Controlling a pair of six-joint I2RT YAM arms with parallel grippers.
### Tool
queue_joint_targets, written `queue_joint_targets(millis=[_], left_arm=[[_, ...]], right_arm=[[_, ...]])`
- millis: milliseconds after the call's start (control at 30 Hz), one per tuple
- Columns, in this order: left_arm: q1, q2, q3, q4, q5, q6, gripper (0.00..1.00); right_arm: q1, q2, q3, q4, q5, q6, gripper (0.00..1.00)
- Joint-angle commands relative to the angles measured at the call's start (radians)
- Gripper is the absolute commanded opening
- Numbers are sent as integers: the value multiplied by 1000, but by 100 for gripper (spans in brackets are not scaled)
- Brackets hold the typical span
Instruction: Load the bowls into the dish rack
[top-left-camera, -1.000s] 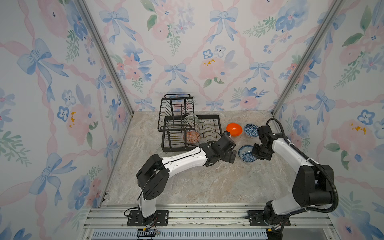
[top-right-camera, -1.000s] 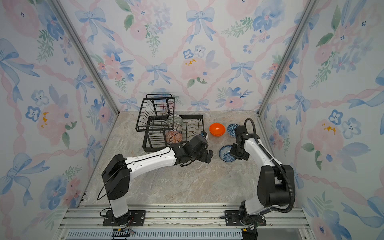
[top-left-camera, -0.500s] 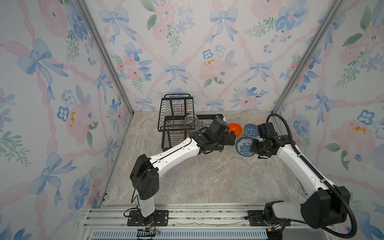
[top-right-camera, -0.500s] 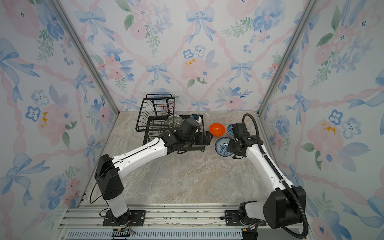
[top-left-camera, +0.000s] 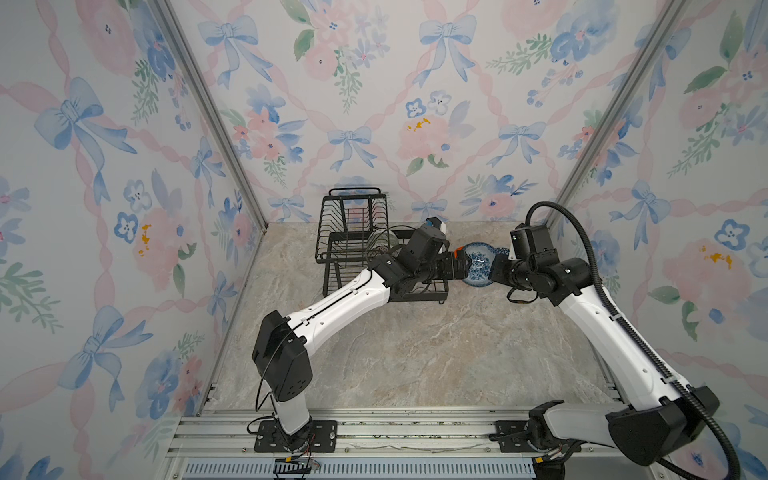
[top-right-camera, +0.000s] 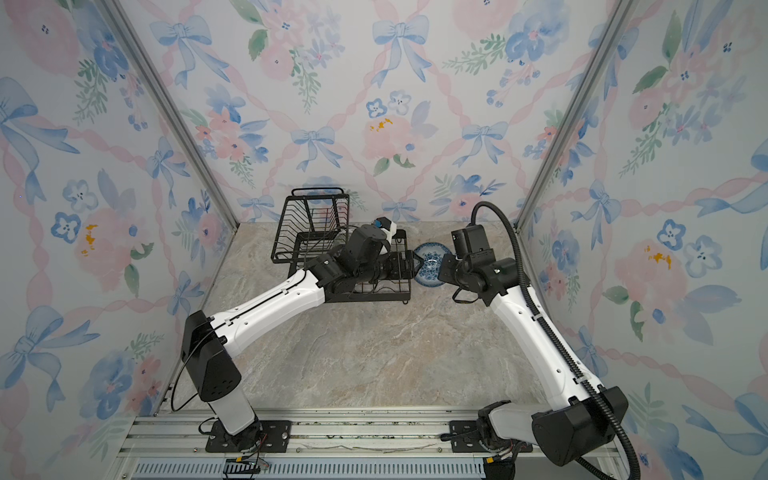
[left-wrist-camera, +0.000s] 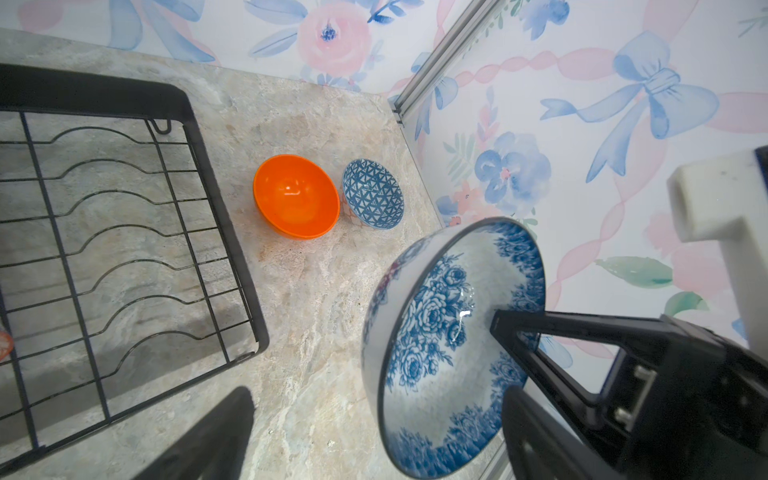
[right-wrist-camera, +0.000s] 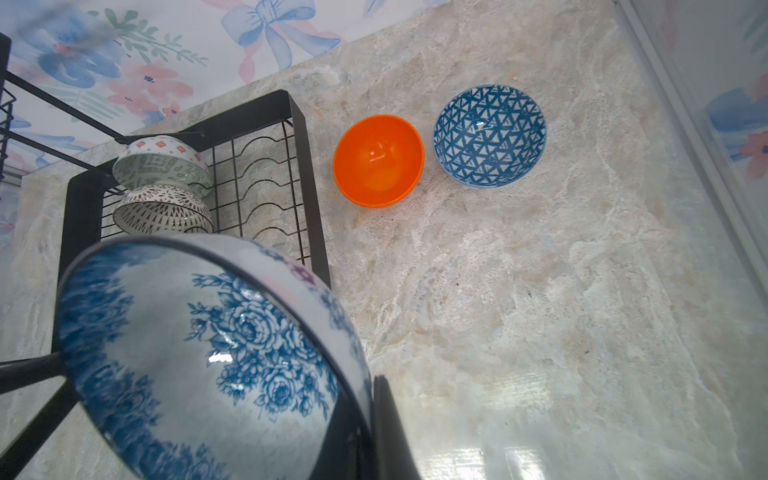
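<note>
The lattice bowl (right-wrist-camera: 162, 210) and grey-green bowl (right-wrist-camera: 160, 164) are racked, the right tool (top-left-camera: 493, 269) clamps the floral bowl (left-wrist-camera: 449, 340) by the left tool's (top-left-camera: 461, 268) parted jaws, and the orange bowl (left-wrist-camera: 295, 195) and geometric bowl (left-wrist-camera: 372, 193) wait at 3 o'clock of the dish rack (right-wrist-camera: 311, 166).

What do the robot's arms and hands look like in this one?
Left arm and right arm: white shells, black joints and bases. A ribbed black hose loops along the right one; a white block tops the left wrist. Left hand and right hand: black, slim fingers.
</note>
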Motion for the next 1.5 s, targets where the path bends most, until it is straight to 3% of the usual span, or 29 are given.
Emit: queue_joint_targets(millis=[0,167,367,567,733,1067,1267,1467], left_arm=[[5,-54,-23,-5,-6,-5,87],[6,-53,-30,-5,-11,-7,78],[6,-42,-27,-5,-31,-3,57],[14,-20,-5,-5,-28,3,48],[14,0,8,-5,-30,-2,28],[15,8,-19,-5,-29,-13,14],[34,-6,-59,-5,-52,27,11],[38,29,-28,-5,-59,39,1]], right_arm=[[23,-11,46,40,18,15,0],[56,3,66,52,33,28,0],[80,16,87,57,56,45,0],[96,20,89,81,65,56,0],[101,29,89,85,64,61,0],[118,22,76,115,43,63,0],[120,53,51,142,20,71,2],[120,107,65,162,-3,59,6]])
